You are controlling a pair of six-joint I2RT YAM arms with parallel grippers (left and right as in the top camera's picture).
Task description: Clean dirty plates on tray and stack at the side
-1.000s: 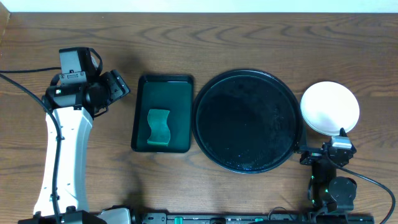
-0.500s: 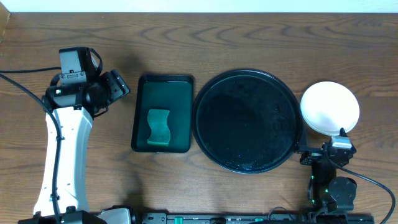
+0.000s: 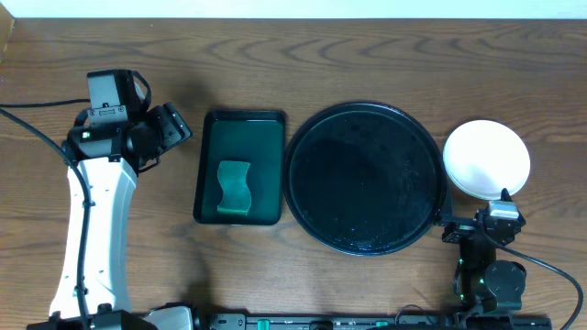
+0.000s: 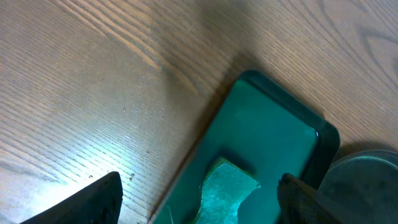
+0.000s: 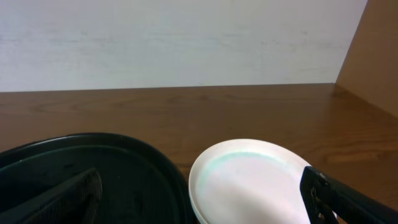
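Plates (image 3: 486, 158) sit stacked on the wooden table (image 3: 367, 55), just beside the right rim of the tray, the side spot the task asks for.

The table carries everything. The large round black tray (image 3: 367, 179) lies at centre with nothing on it, which suggests the cleaning is done. Touching or nearly touching its left edge is a smaller rectangular dark green tray (image 3: 243, 137).

The plates look white with a pale mint rim and no visible smear; how many are in the stack cannot be told. A wavy green sponge (image 3: 234, 187) rests in the near half of the green tray, apparently parked there once it was no longer needed.

The left arm (image 3: 92, 220) reaches along the table's left side. The left jaws hover wide apart near the green tray's far corner, holding nothing. The right arm (image 3: 491, 275) is folded near the front edge, and the right jaws gape empty toward the plates.
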